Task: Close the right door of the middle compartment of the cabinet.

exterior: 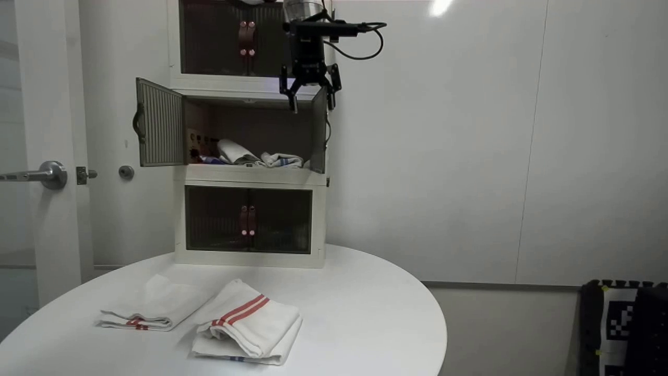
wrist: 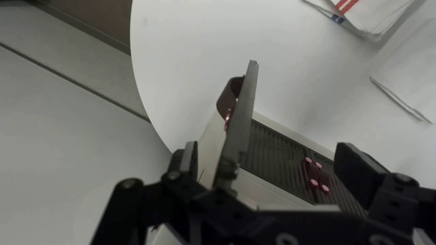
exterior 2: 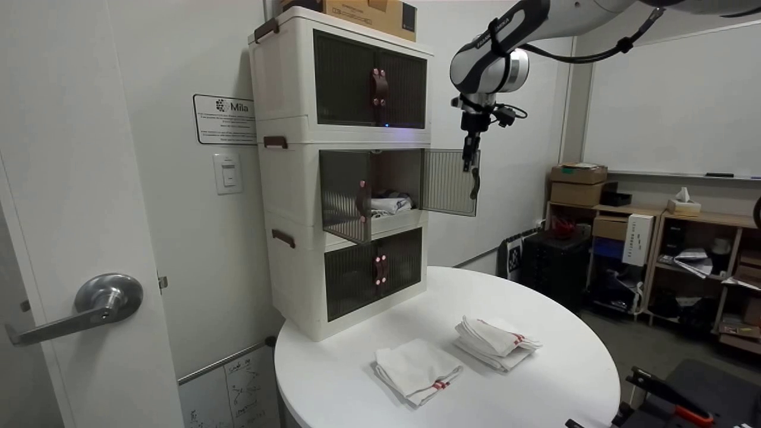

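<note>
The white cabinet (exterior: 250, 259) stands on a round table; it also shows in an exterior view (exterior 2: 291, 285). Its middle compartment (exterior: 261, 120) is open and holds folded white cloths. The right door (exterior: 319, 138) stands swung out, roughly square to the front; it also shows in an exterior view (exterior 2: 446, 181). In the wrist view the door (wrist: 246, 102) is seen edge-on, with its brown handle (wrist: 226, 98) on the outer face. My gripper (exterior: 313, 107) is open, pointing down at the door's top edge. In the wrist view the door lies between the fingers (wrist: 267, 151), nearer the left one. Contact cannot be told.
The left door (exterior: 162, 125) of the compartment also stands open. The upper doors (exterior 2: 371, 80) and lower doors (exterior: 248, 219) are shut. Folded towels (exterior: 250, 324) lie on the round white table (exterior: 376, 313). A wall (exterior: 443, 156) is behind the cabinet. A cardboard box (exterior 2: 368, 18) sits on top.
</note>
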